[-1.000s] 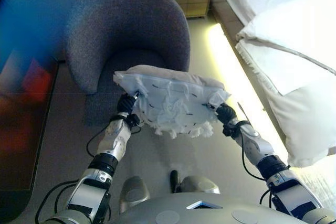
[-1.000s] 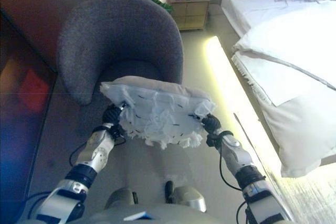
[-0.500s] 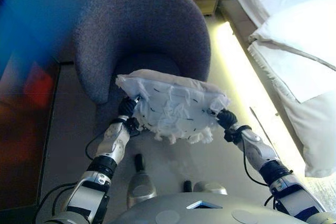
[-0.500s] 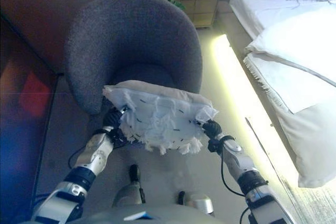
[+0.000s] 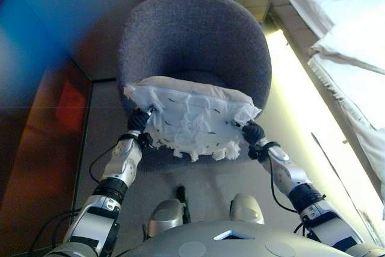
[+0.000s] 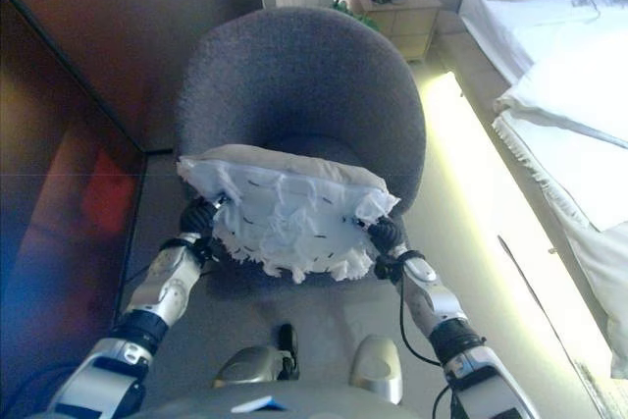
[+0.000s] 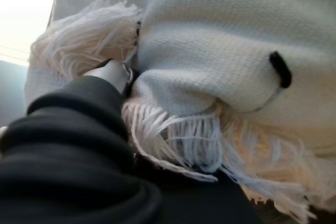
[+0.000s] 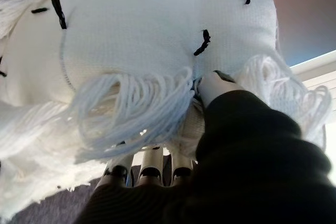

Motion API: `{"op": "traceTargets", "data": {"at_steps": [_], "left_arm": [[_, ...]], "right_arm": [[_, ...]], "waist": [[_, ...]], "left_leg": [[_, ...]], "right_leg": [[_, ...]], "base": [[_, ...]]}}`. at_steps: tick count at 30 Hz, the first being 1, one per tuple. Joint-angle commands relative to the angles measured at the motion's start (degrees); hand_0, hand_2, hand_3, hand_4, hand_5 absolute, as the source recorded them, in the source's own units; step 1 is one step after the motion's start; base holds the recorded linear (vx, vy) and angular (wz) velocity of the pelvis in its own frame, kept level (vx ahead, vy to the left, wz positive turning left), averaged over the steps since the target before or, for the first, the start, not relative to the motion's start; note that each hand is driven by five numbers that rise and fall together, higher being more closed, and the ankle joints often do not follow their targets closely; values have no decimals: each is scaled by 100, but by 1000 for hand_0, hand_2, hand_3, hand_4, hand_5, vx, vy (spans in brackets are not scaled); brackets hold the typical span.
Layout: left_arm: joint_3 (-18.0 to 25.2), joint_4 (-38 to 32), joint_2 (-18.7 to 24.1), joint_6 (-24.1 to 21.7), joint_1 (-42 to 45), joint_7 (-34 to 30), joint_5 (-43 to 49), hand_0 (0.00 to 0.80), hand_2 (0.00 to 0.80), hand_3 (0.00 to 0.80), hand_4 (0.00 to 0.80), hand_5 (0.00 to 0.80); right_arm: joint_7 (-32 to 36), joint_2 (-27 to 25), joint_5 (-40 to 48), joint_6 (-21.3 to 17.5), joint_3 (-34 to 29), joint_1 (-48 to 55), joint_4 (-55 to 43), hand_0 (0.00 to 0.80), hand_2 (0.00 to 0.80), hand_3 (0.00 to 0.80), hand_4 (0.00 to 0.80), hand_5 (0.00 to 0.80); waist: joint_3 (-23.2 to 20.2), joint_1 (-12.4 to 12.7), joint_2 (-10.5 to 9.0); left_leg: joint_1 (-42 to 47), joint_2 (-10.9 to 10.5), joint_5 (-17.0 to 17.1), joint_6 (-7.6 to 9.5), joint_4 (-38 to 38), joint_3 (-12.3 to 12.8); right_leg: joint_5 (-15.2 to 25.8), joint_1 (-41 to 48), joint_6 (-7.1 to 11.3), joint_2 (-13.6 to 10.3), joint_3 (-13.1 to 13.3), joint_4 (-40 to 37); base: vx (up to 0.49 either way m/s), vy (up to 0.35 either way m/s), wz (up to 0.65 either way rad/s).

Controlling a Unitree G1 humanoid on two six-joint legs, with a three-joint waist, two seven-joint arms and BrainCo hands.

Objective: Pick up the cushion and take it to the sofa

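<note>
One cushion (image 5: 192, 118), white with fringe and short black stitches, is held up in the air between two hands, in front of and partly over the seat of one grey armchair (image 5: 192, 40). It hangs clear of the seat; no part of it can be seen resting on the chair or the floor.

The left hand (image 5: 139, 126) grips the cushion's left edge. In its own wrist view only the dark cover and a bit of silver thumb (image 7: 113, 72) show, pressed into the fabric; the rest of the fingers are buried in the fringe, so the grip is read from the thumb pinching the cloth.

The right hand (image 5: 252, 133) grips the cushion's right edge. Its wrist view shows the thumb (image 8: 212, 85) dug into the knitted face on one side and the fingers (image 8: 152, 169) curled beneath the cushion on the other, clamping it between them.

Behind the armchair stands one wooden bedside cabinet (image 6: 397, 12) with a dark object on top that is too small to make out. One bed (image 6: 559, 76) with white bedding runs along the right side, cut off by the edge of the view, with a lit strip (image 5: 295, 82) along its base. A dark glossy panel (image 6: 69, 193) fills the left side, and it is not clear what it is.
</note>
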Motion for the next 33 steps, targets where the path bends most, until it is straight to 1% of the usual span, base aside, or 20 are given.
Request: {"op": "traceTargets", "data": {"at_steps": [1,3,5,6,8,13,14,15,16,19,20,22,25,27,29,30,31,32,33], "left_arm": [[-321,-238,-207,-373,-514,-284,36,800,800,800,800,800],[-368,-245,-199,-390,-520,-305,77,800,800,800,800,800],[-369,-329,-214,-371,-481,-329,133,800,800,800,800,800],[-328,-400,-253,-340,-422,-328,190,800,800,800,800,800],[-223,-534,-295,-290,-257,-264,288,800,800,800,800,800],[-211,-550,-299,-292,-229,-237,292,800,800,800,800,800],[-135,-504,-323,-482,-202,18,259,800,800,800,800,800],[-168,-366,-336,-818,-451,234,258,800,800,800,800,800],[-205,-368,-324,-969,-582,333,231,800,800,800,800,800],[-265,-492,-290,-1113,-958,618,296,800,800,800,800,800],[-302,-449,-290,-1155,-1103,721,304,800,800,800,800,800],[-354,-282,-315,-1265,-1426,850,246,800,800,800,800,800],[-356,-130,-343,-1300,-1860,938,110,800,800,800,800,800],[-347,-132,-398,-1238,-2009,1053,190,800,800,800,800,800],[-318,-114,-408,-1144,-2109,1128,244,800,800,800,800,800],[-311,-79,-416,-1100,-2146,1153,275,800,800,800,800,800],[-304,-58,-418,-1062,-2194,1172,285,800,800,800,800,800],[-296,-20,-436,-1000,-2249,1189,293,800,800,800,800,800],[-296,45,-438,-926,-2340,1214,329,800,800,800,800,800]], "right_arm": [[84,344,116,-565,189,-263,-562,800,800,800,800,800],[86,272,249,-495,131,-286,-642,800,800,800,800,800],[213,194,305,-427,-4,-333,-589,800,800,800,800,800],[308,175,308,-391,-95,-332,-556,800,800,800,800,800],[494,146,265,-313,-246,-258,-564,800,800,800,800,800],[508,144,249,-309,-260,-241,-578,800,800,800,800,800],[529,100,205,-440,-240,-359,-587,800,800,800,800,800],[421,78,229,-567,-143,-865,-494,800,800,800,800,800],[329,41,196,-610,-119,-1110,-471,800,800,800,800,800],[89,16,58,-702,-34,-1862,-358,800,800,800,800,800],[18,48,32,-728,14,-2108,-297,800,800,800,800,800],[-167,77,-60,-751,120,-2526,-228,800,800,800,800,800],[-336,41,-32,-744,244,-3037,-42,800,800,800,800,800],[-425,66,-75,-691,280,-3184,30,800,800,800,800,800],[-454,81,-39,-625,298,-3260,60,800,800,800,800,800],[-455,79,4,-572,314,-3281,72,800,800,800,800,800],[-456,88,-7,-543,315,-3308,75,800,800,800,800,800],[-455,95,-27,-529,324,-3344,101,800,800,800,800,800],[-451,100,-35,-536,337,-3417,142,800,800,800,800,800]], "waist": [[-374,-285,-84],[-292,-392,-183],[-255,-389,-224],[-254,-356,-241],[-287,-248,-304],[-288,-238,-313],[-281,-42,-359],[-99,-2,-341],[27,3,-322],[412,47,-221],[525,58,-175],[685,41,-89],[834,-4,5],[885,-1,33],[928,11,47],[956,27,58],[963,23,60],[990,34,75],[1015,38,88]], "left_leg": [[-2,65,-372,-153,317,-131],[91,79,-520,-182,363,-131],[115,133,-602,-207,429,-141],[119,154,-622,-220,486,-164],[113,171,-716,-263,693,-165],[115,175,-742,-271,740,-169],[-197,307,-949,-404,1373,-220],[-750,396,-1081,-488,1985,-303],[-1032,421,-1140,-507,2240,-321],[-1794,465,-1180,-583,2921,-433],[-2011,476,-1259,-584,3108,-473],[-2432,472,-1271,-600,3485,-576],[-2918,480,-1425,-597,3984,-671],[-3109,486,-1534,-606,4316,-738],[-3199,497,-1621,-622,4526,-776],[-3147,510,-1808,-665,4658,-817],[-3215,496,-1637,-653,4620,-814],[-3159,505,-1809,-701,4712,-844],[-3163,499,-1804,-712,4712,-851]], "right_leg": [[1500,-5,124,319,-18,-1826],[1585,-146,198,384,78,-2286],[1606,-128,235,349,133,-2337],[1593,-55,242,302,121,-2321],[1539,161,243,140,-21,-2426],[1524,204,241,117,-51,-2461],[766,457,96,90,-420,-2759],[526,180,-12,116,-402,-2523],[454,-48,-65,116,-402,-2332],[261,-732,-191,124,-450,-1645],[159,-950,-241,129,-450,-1374],[24,-1344,-323,143,-411,-946],[-206,-1836,-448,139,-316,-338],[-371,-2001,-505,107,-279,-1],[-470,-2094,-523,78,-258,227],[-660,-2056,-487,78,-229,380],[-520,-2108,-519,52,-242,332],[-691,-2064,-473,56,-215,447],[-694,-2069,-465,52,-209,463]], "base": [[163,-98,24],[124,-72,51],[124,-36,56],[174,-41,46],[202,-64,47],[57,-35,5],[98,-184,-7],[18,-218,-11],[-187,-116,-10],[-265,-64,1],[-246,-27,22],[-210,-31,16],[-162,-24,18],[-47,-34,16],[54,-23,10],[44,-4,2],[122,-5,-3],[49,4,-3],[116,-4,-3]]}}
